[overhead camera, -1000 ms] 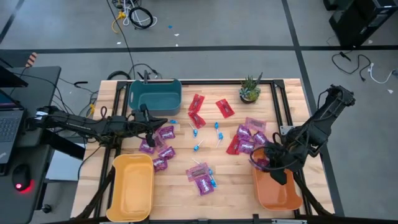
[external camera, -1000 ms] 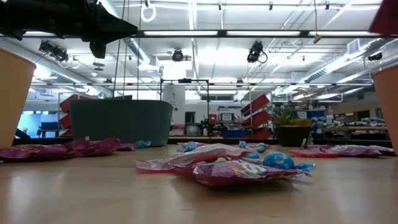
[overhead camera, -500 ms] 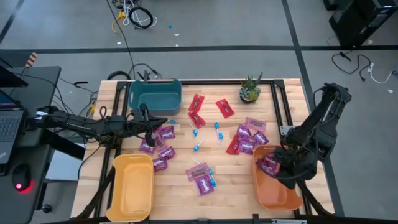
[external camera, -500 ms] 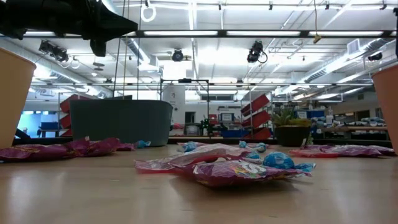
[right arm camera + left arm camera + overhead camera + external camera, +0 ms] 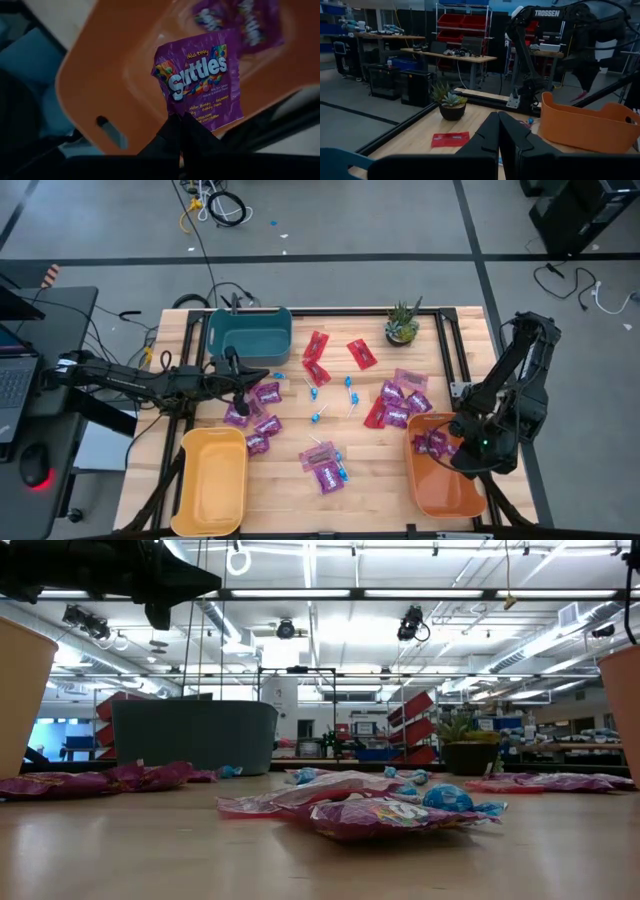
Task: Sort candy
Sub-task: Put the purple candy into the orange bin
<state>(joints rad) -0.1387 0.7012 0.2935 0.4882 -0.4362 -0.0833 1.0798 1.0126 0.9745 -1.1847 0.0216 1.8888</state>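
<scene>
Pinching a purple packet [image 5: 204,82] by its lower edge, the right gripper [image 5: 179,131] hangs over the orange bin [image 5: 440,490], where two other purple packets [image 5: 240,20] already lie. The left gripper [image 5: 498,131], fingers together and empty, hovers beside the teal bin [image 5: 249,333]. More candy [image 5: 325,465] lies scattered mid-table.

Right gripper [image 5: 177,131] has swung from the orange bin's [image 5: 445,490] table-side rim to above the bin's interior, carrying its pinched purple packet [image 5: 202,80] along. The packet now hangs just ahead of the fingertips over the bin floor, with two other purple packets [image 5: 240,22] lying in the bin beyond it.
</scene>
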